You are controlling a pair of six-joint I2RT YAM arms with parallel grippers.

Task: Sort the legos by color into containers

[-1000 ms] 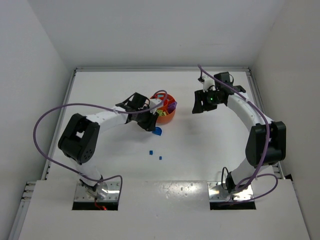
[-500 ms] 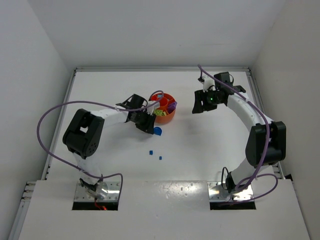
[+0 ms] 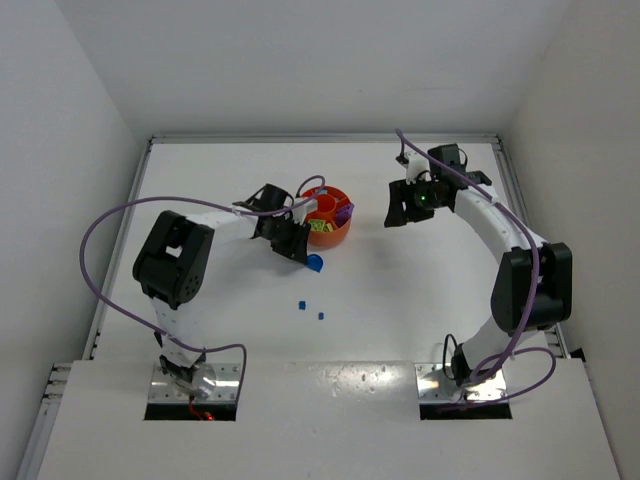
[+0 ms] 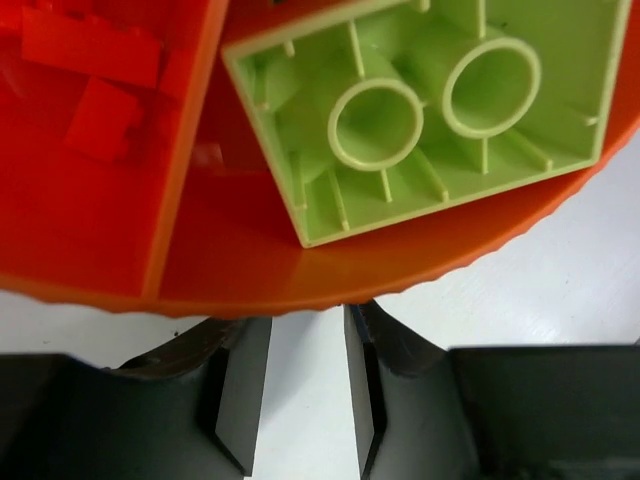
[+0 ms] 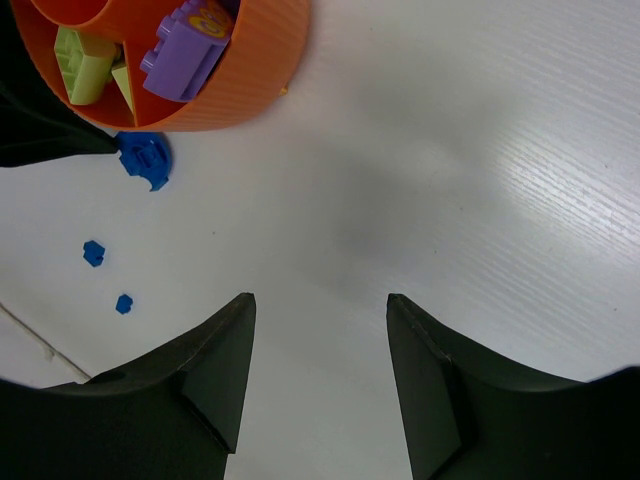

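Note:
The round orange tray (image 3: 340, 232) sits mid-table. It holds a purple piece (image 5: 185, 55) and a pale green brick (image 4: 430, 110) lying underside up, with orange bricks (image 4: 95, 85) in the compartment beside it. On the table lie a larger blue piece (image 3: 315, 263) and two tiny blue bricks (image 3: 301, 303) (image 3: 321, 315). My left gripper (image 3: 298, 243) is pressed close against the tray's near-left wall. It is open by a narrow gap, and only bare table shows between its fingers (image 4: 245, 390). My right gripper (image 3: 400, 212) hovers open and empty to the right of the tray.
The white table is walled at the back and on both sides. In the right wrist view the left gripper's dark body (image 5: 40, 130) shows beside the tray (image 5: 255, 75), right next to the blue piece (image 5: 145, 158). A purple cable (image 3: 110, 225) loops out from the left arm.
The left arm's elbow has swung up and to the right. Its gripper has edged slightly left along the tray's wall and narrowed a little. The right arm and the loose blue pieces have not moved.

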